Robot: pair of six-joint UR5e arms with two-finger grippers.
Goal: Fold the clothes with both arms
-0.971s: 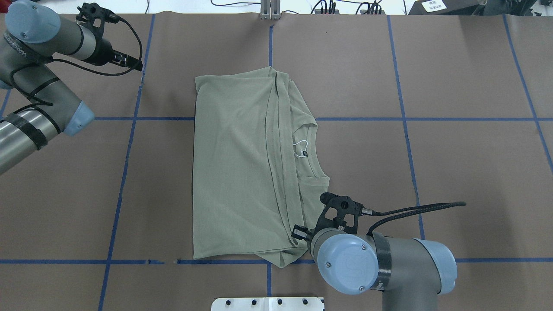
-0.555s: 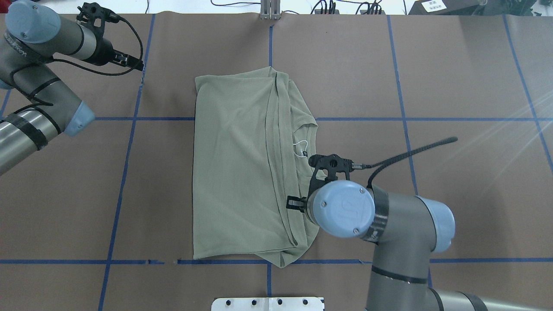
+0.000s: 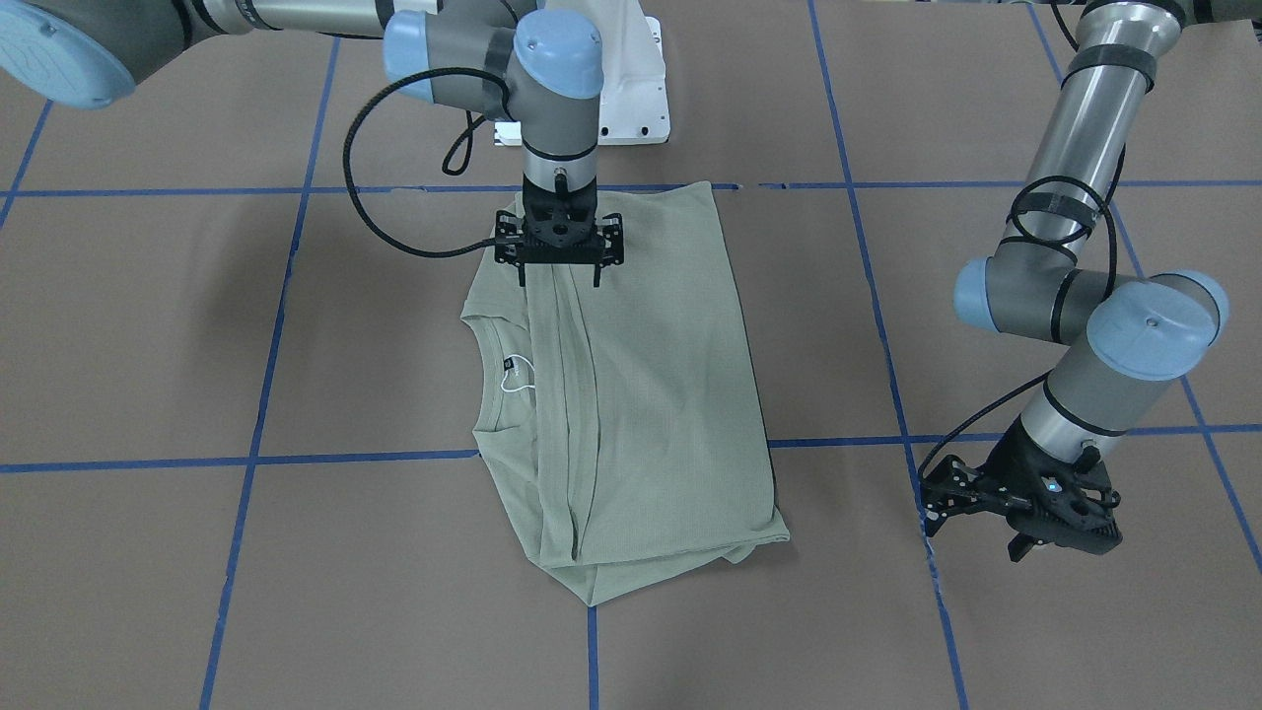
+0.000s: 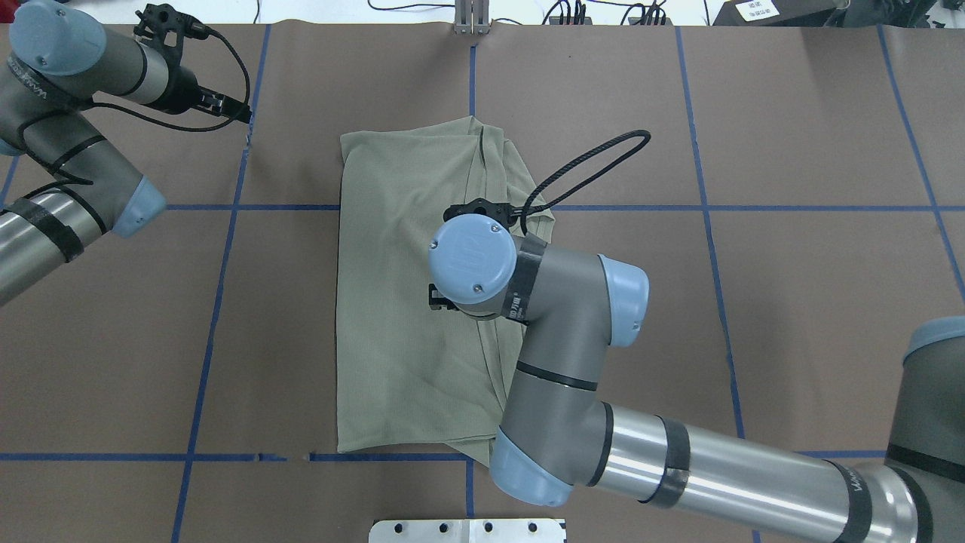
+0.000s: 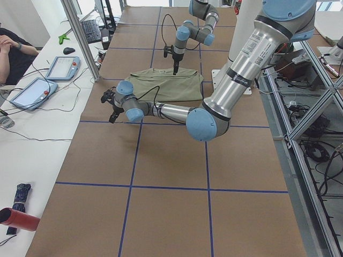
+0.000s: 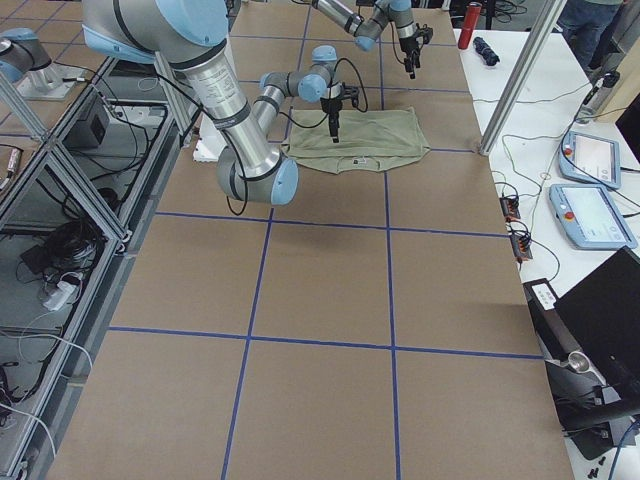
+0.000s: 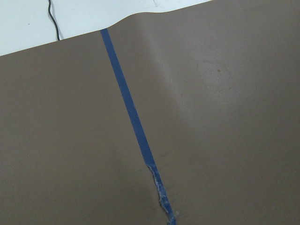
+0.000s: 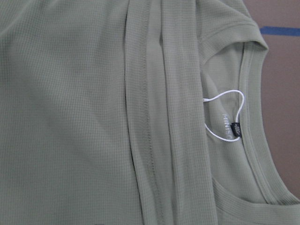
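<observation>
Our right gripper (image 3: 559, 284) is hovering just above the shirt (image 3: 651, 394), with its fingers parted and holding nothing. It is sitting over the stacked fabric bands near the top of the front-facing frame. We are reading this as lining up for the next fold — a move that calls for dropping down and pinching every layer. The left gripper (image 3: 974, 540) is also looking parted and empty, idling at lower right, well apart from the cloth. The shirt is lying flat at the centre of the table (image 3: 148, 345), folded into a long panel, with its collar, neck label (image 8: 238, 131) and string loop (image 8: 225, 96) showing on the frame's left.
</observation>
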